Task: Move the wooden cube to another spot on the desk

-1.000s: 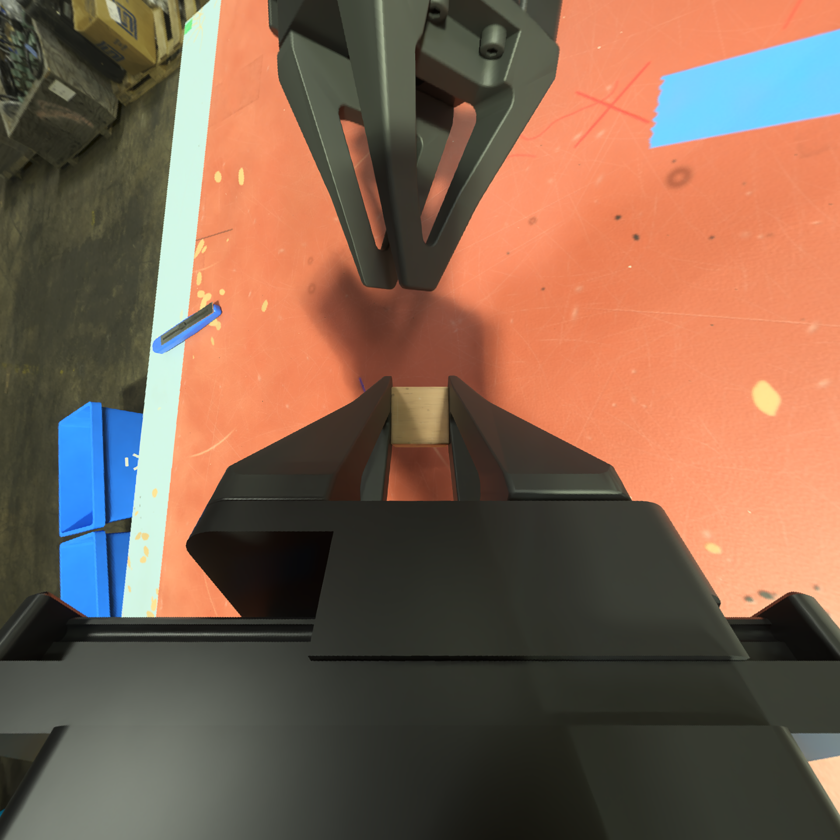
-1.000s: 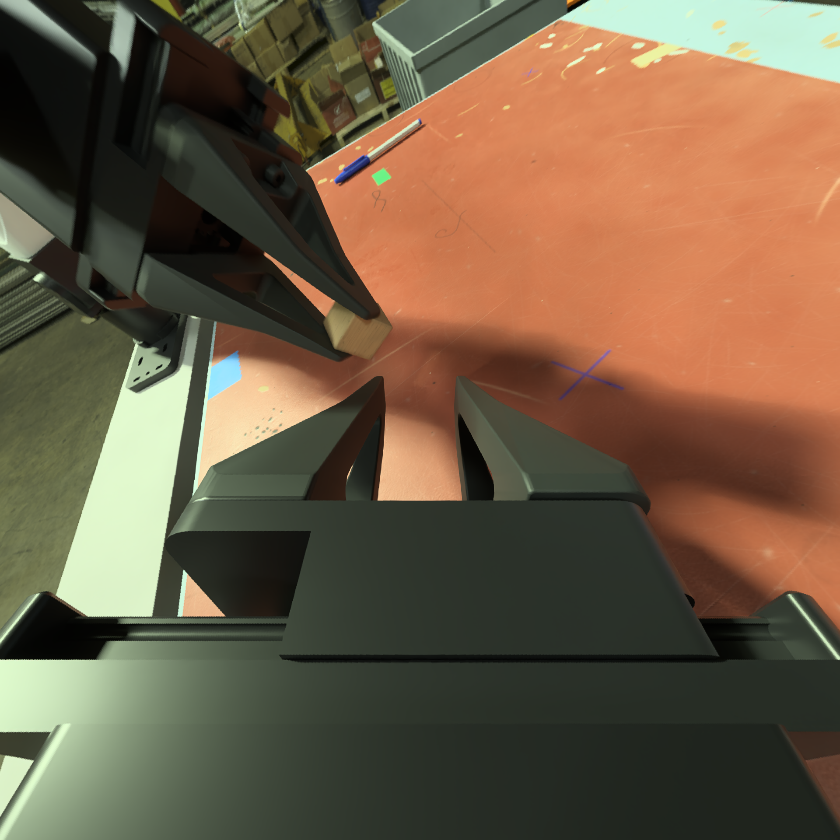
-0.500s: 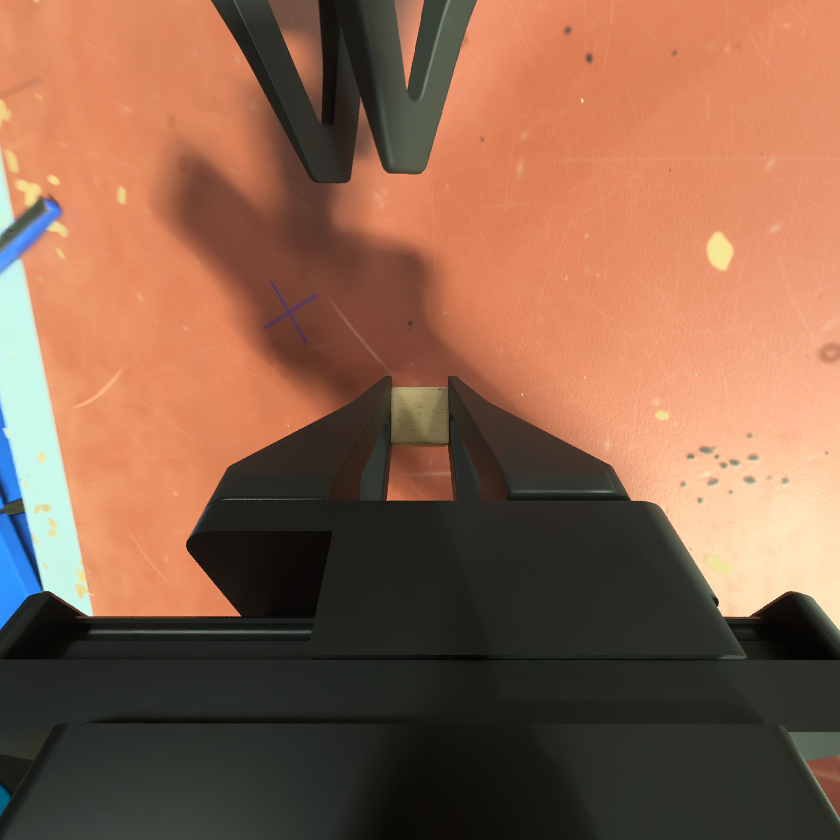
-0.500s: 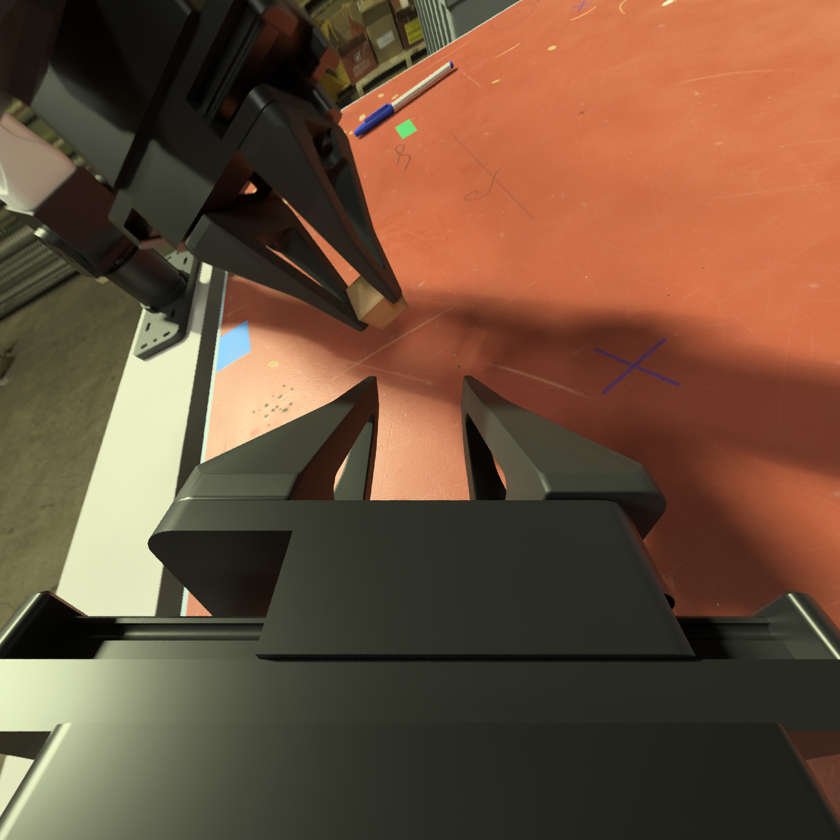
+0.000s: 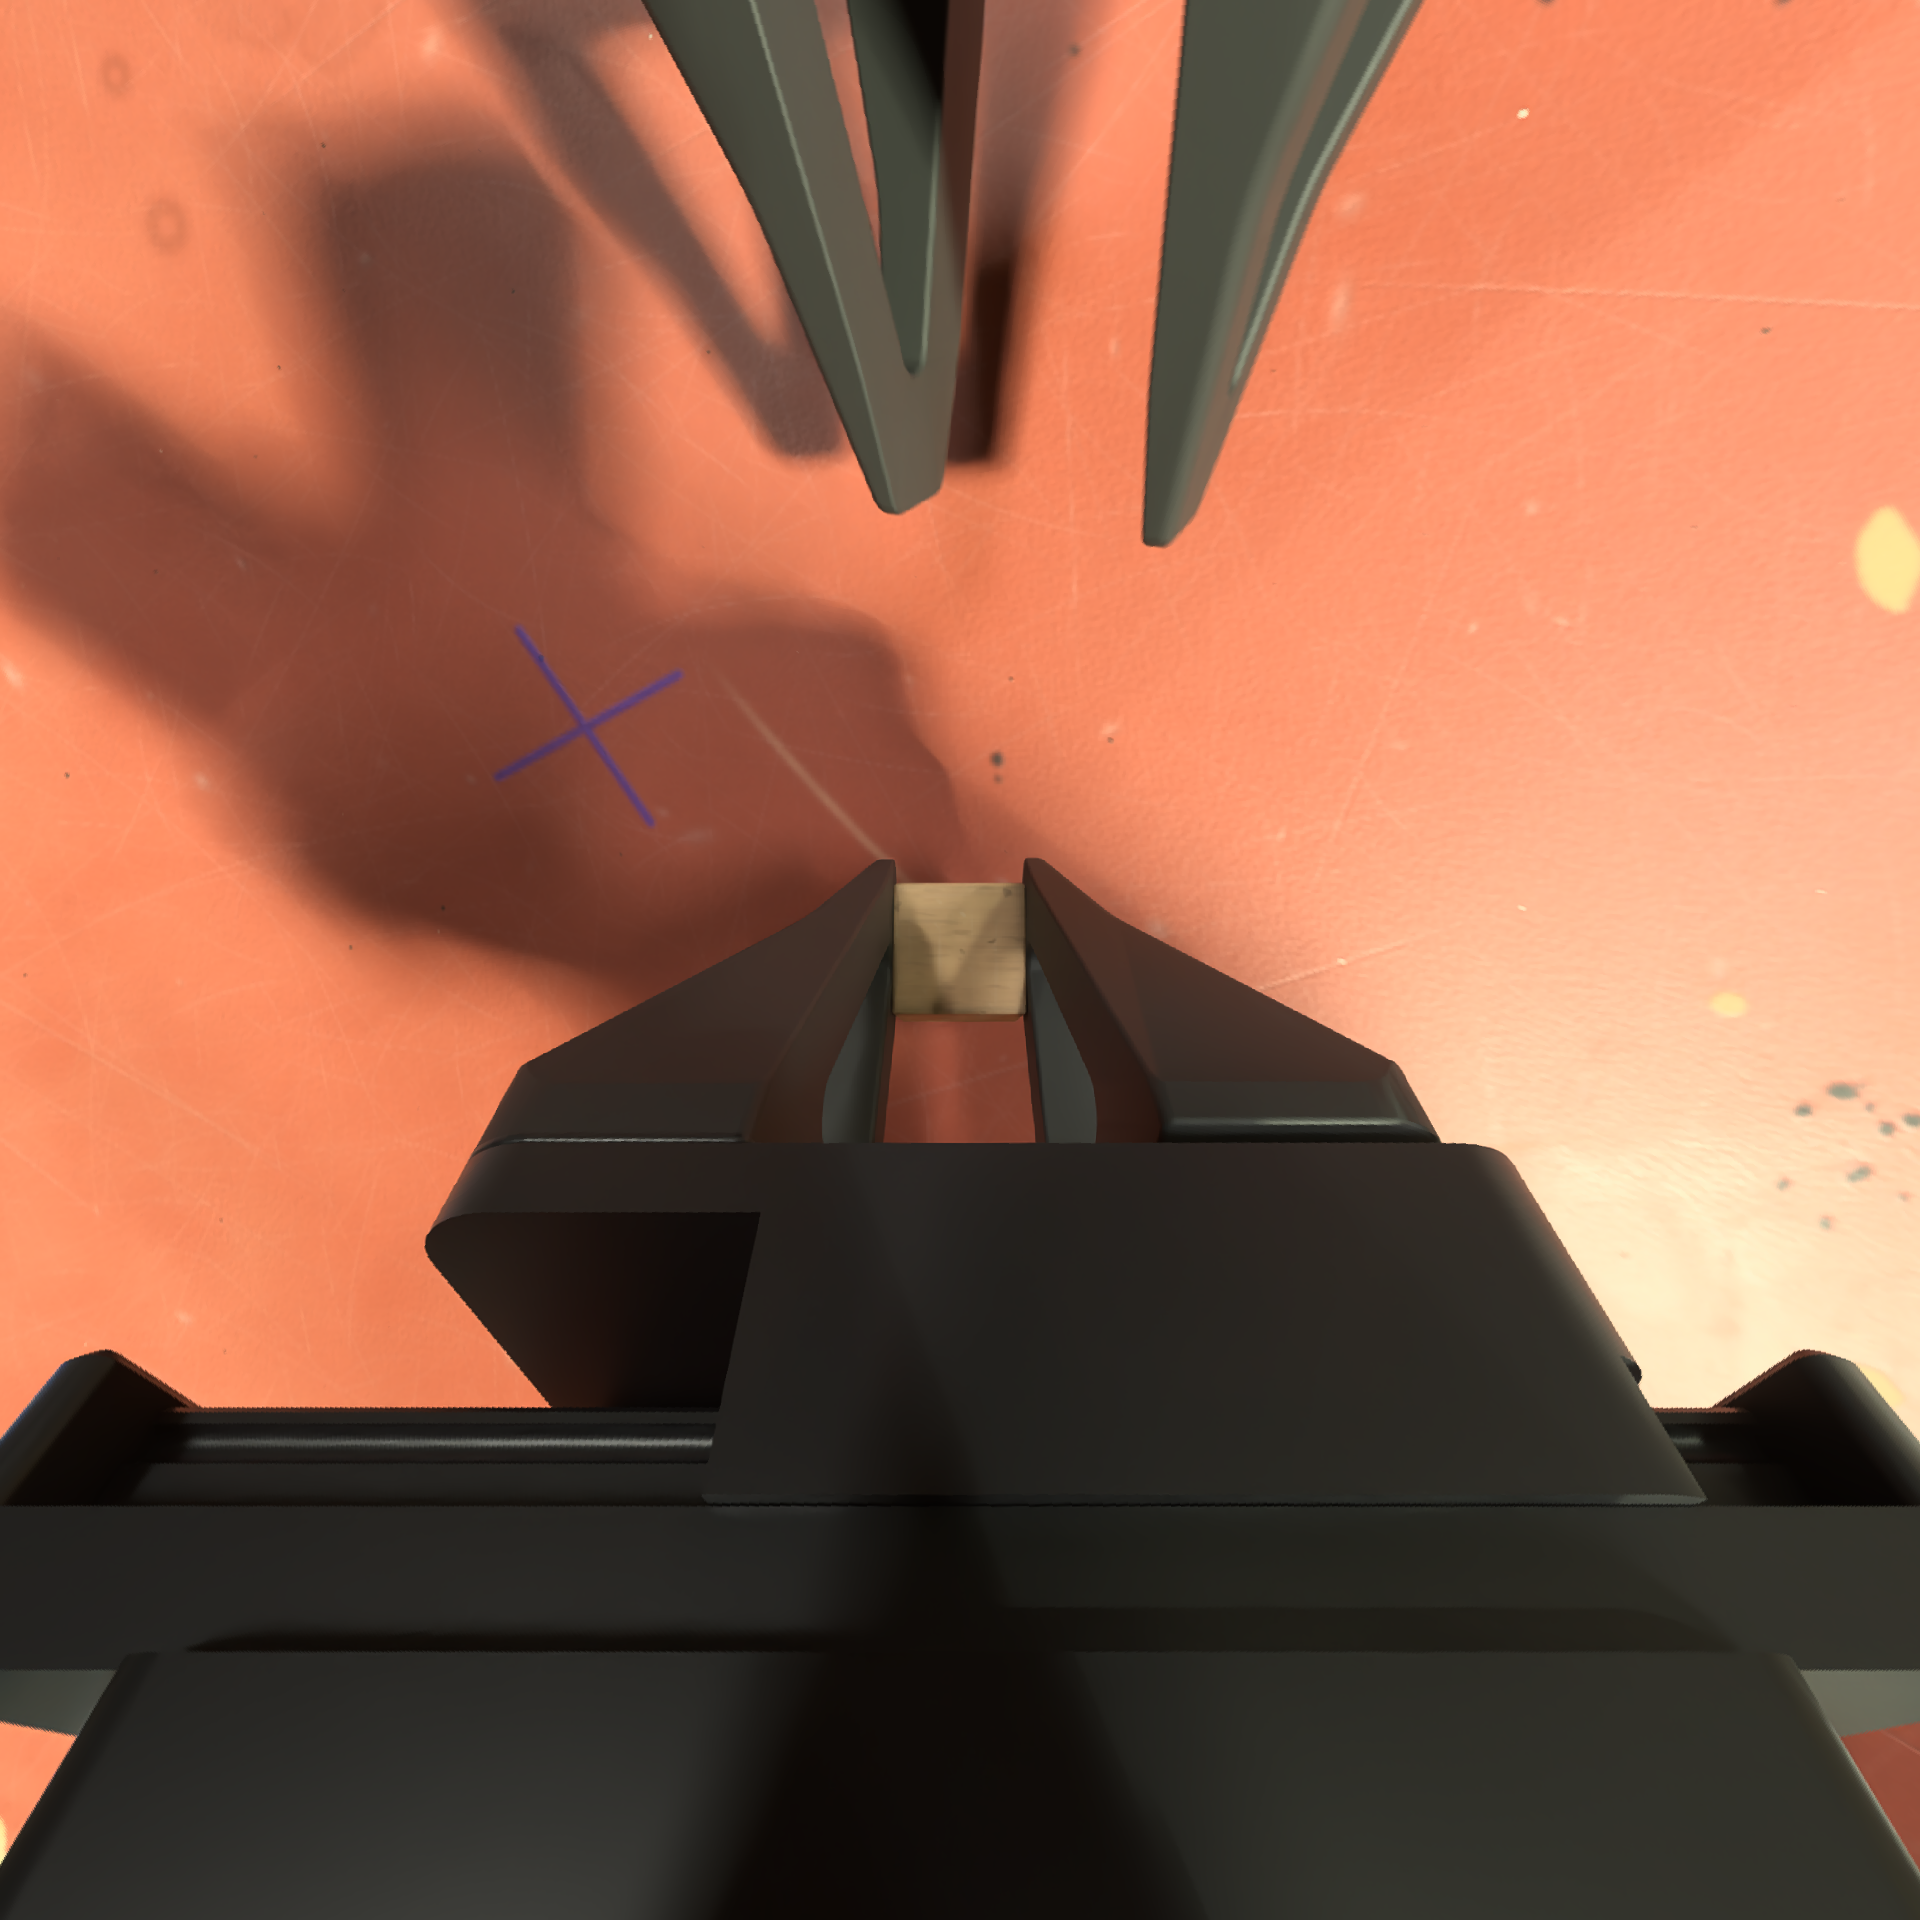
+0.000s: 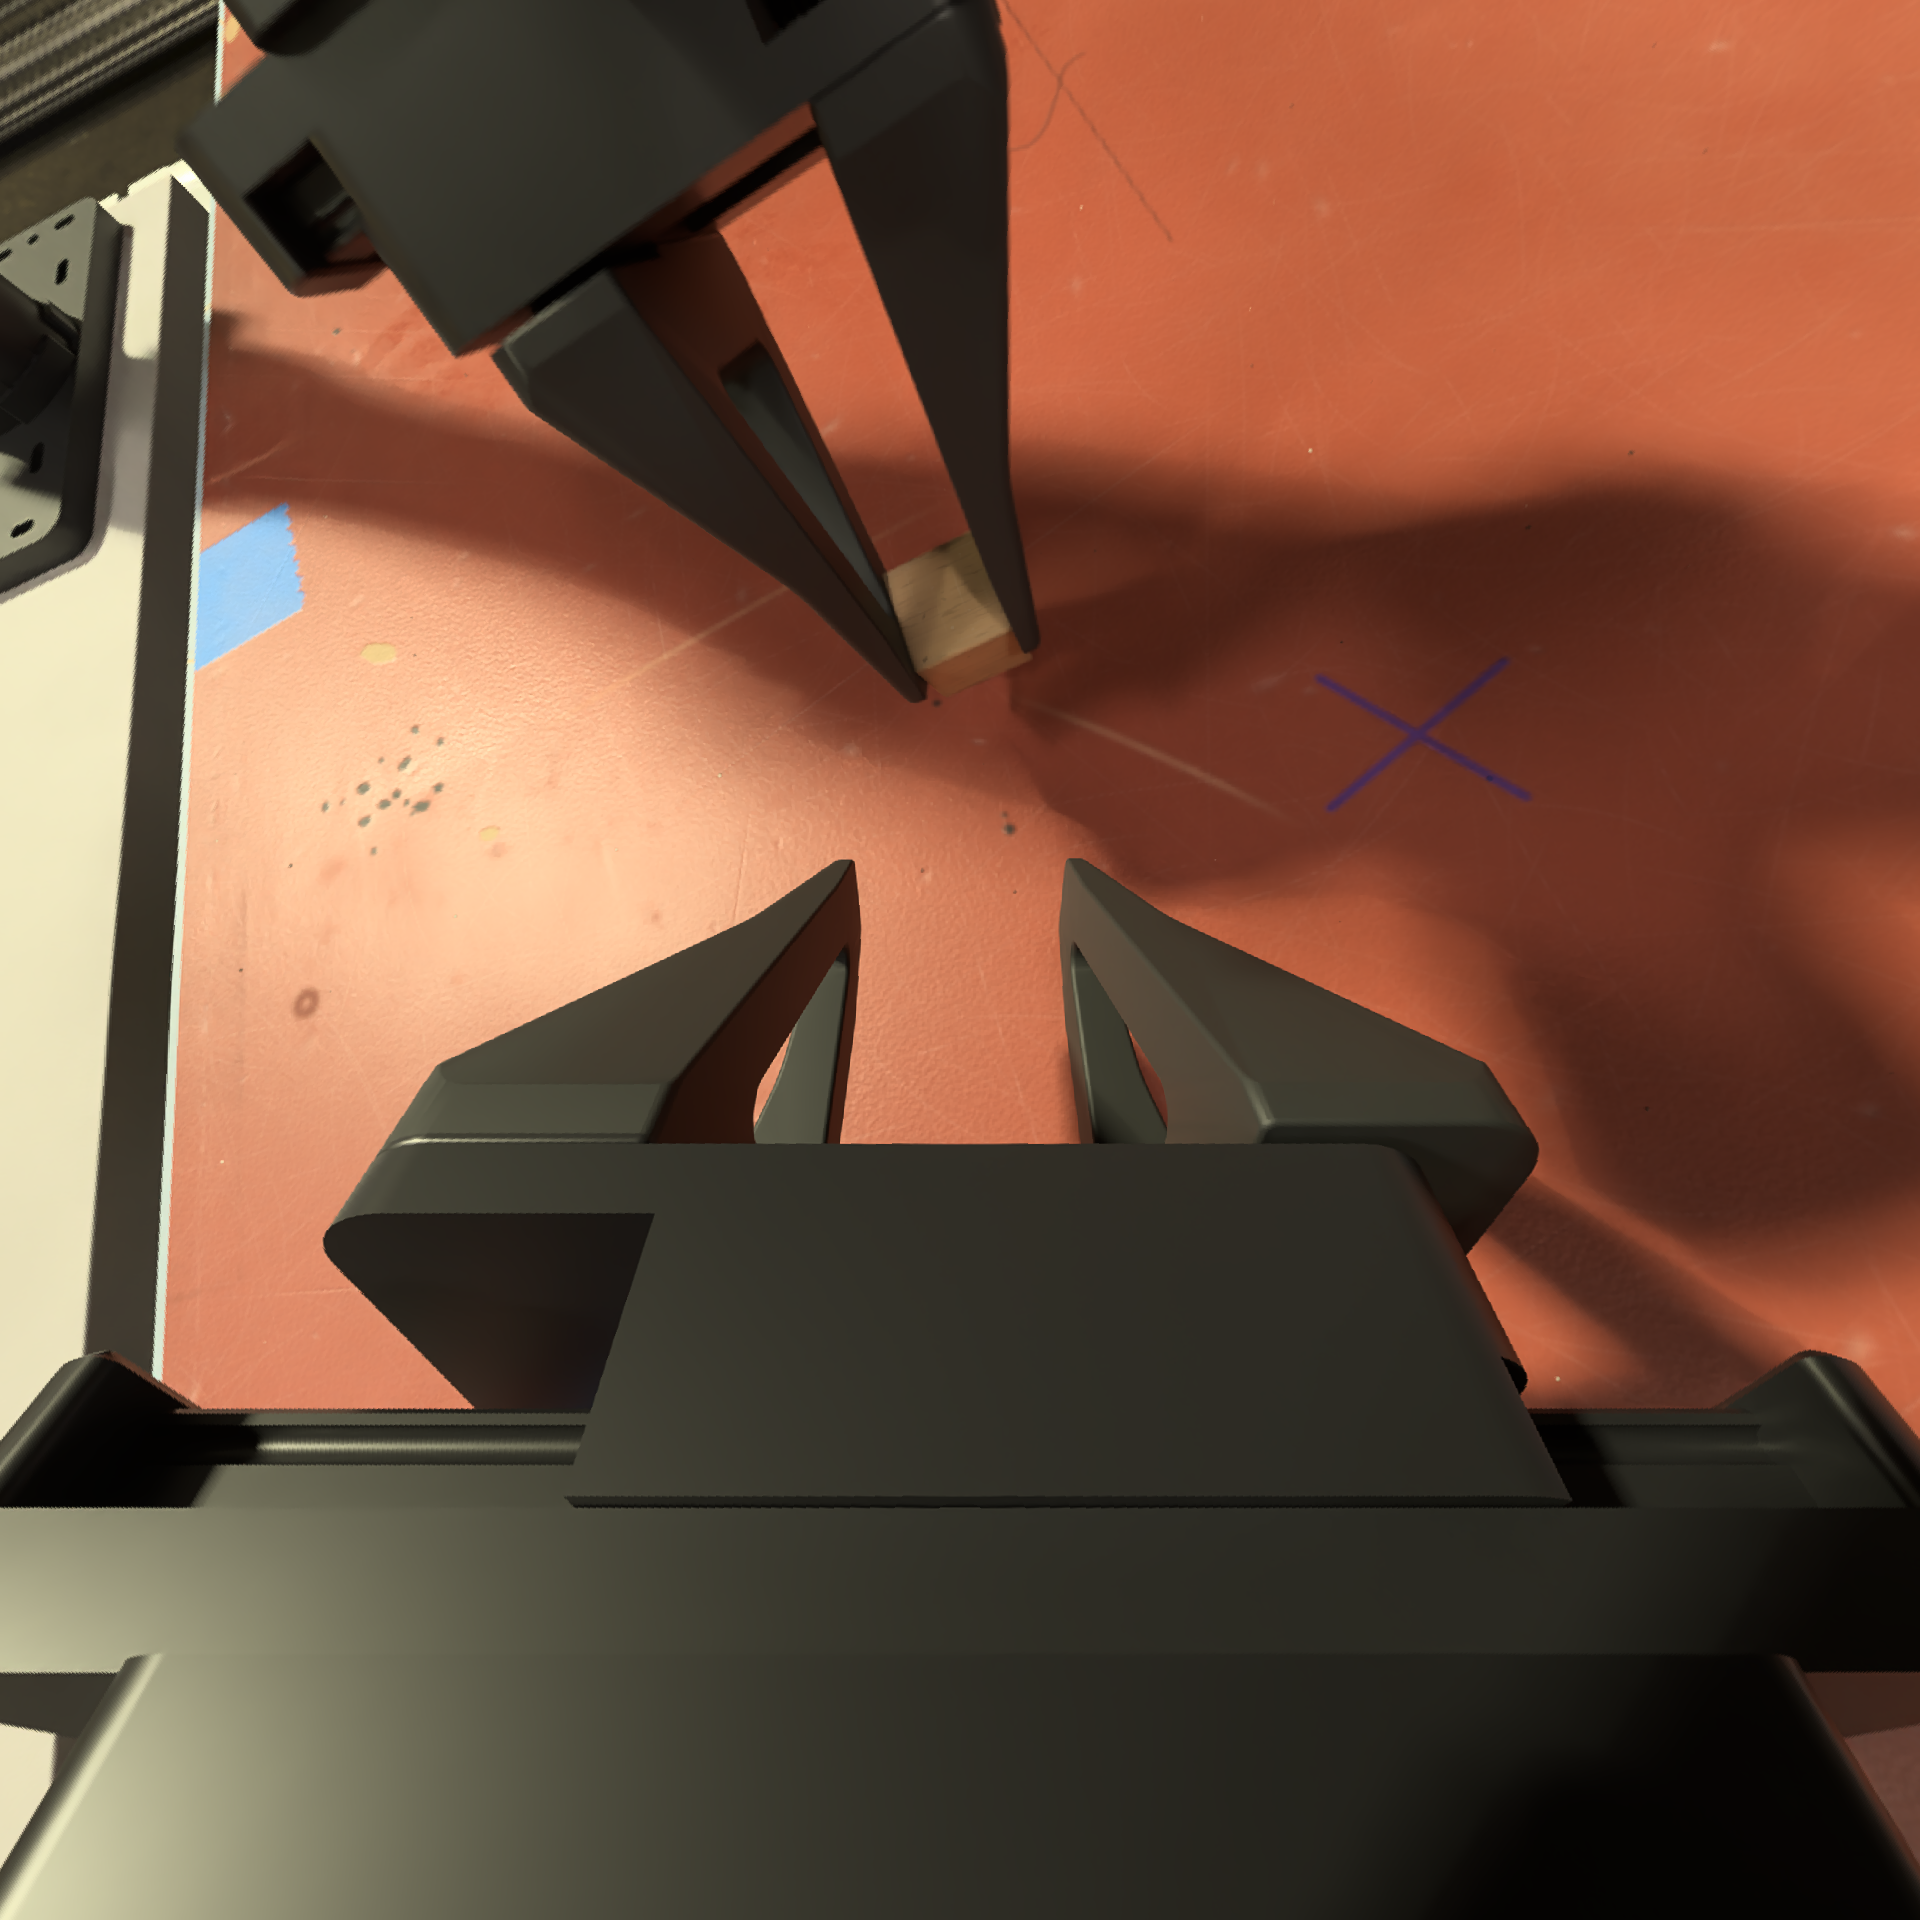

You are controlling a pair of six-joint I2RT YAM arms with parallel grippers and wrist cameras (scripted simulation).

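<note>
The small pale wooden cube (image 5: 958,948) sits between the two fingertips of my left gripper (image 5: 959,883), which is shut on it, close over the red desk. In the right wrist view the cube (image 6: 956,623) shows pinched at the tips of the left gripper (image 6: 971,665), very near the desk surface. My right gripper (image 6: 958,883) is open and empty, its tips a short way in front of the cube and facing it. In the left wrist view the right gripper (image 5: 1029,520) hangs from the top with its fingers apart.
A purple cross (image 5: 587,725) is drawn on the red desk (image 5: 1455,727) left of the cube; it also shows in the right wrist view (image 6: 1421,736). A blue tape strip (image 6: 249,582) and the pale desk edge (image 6: 73,935) lie at the left. Dark speckles (image 6: 390,795) mark the mat.
My left gripper has carried the cube lower and across the desk. My right gripper has opened wider and tilted to look more steeply down.
</note>
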